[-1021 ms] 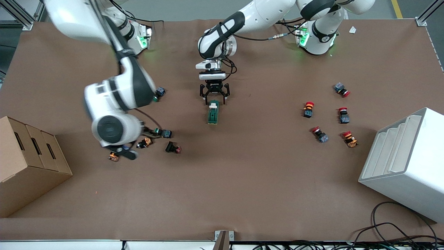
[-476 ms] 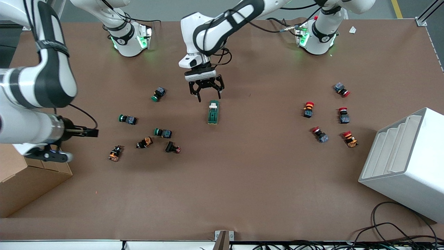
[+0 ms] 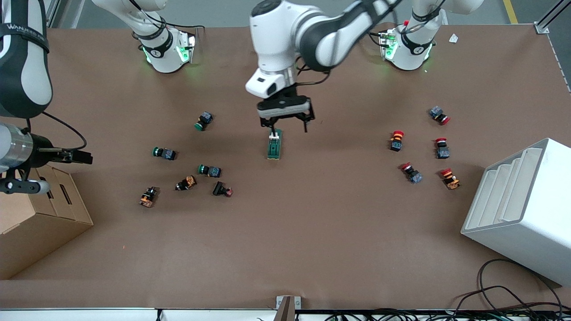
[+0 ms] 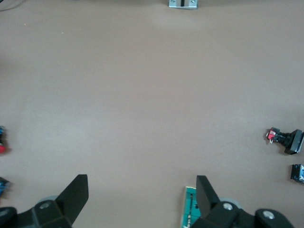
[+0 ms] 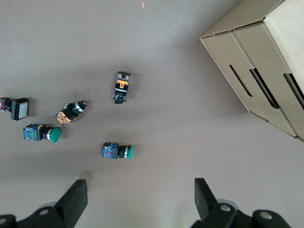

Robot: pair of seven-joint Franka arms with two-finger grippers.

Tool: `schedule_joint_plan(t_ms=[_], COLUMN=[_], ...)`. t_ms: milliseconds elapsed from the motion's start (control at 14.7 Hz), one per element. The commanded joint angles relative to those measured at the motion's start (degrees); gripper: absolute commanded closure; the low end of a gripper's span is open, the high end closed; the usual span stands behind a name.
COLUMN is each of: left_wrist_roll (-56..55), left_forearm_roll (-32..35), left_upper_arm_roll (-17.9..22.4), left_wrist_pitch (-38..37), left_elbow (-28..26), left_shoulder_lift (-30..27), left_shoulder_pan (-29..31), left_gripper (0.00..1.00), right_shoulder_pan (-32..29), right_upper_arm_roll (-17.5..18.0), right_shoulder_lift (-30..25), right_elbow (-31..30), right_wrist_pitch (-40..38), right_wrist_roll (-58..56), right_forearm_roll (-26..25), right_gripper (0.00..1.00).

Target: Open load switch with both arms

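We see the small dark green oblong load switch (image 3: 274,144) at upper centre of the front view, long axis running up-down in frame, its white lever end partly hidden under the black left gripper (image 3: 288,124), whose fingers hang spread above it. The black right gripper (image 3: 76,157), fingers apart in its wrist view, hovers at the left edge, above the cardboard box (image 3: 42,209).

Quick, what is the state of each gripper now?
Left gripper: open, holding nothing, over the load switch.
Right gripper: open, holding nothing, up by the cardboard box.
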Motion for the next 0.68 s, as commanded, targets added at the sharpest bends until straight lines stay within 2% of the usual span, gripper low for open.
schedule_joint_plan(t_ms=[0,340,613], left_wrist_roll=[9.08,23.68,31.41], left_forearm_roll=[-9.34,-20.43,-23.7], left_upper_arm_roll=[-0.4,-0.4,-0.4], left_wrist_pitch=[-3.93,-15.8,-22.66], left_elbow=[0.85,10.16,11.85], left_shoulder_lift=[-5.84,-7.35,-9.62], left_shoulder_pan=[6.74,19.31,30.12], left_gripper=[0.0,0.0,0.0], right_shoulder_pan=[-0.36,0.17,1.75], right_upper_arm_roll=[1.35,2.05,1.97], right_shoulder_lift=[-1.13,-0.95,-0.95], right_elbow=[1.63,4.98,4.98], right_wrist_pitch=[-2.29,-6.09,-7.59], right_wrist_roll=[-0.22,0.22,0.75], right_forearm_roll=[-1.47,-0.59,-0.5], right_gripper=[0.0,0.0,0.0])
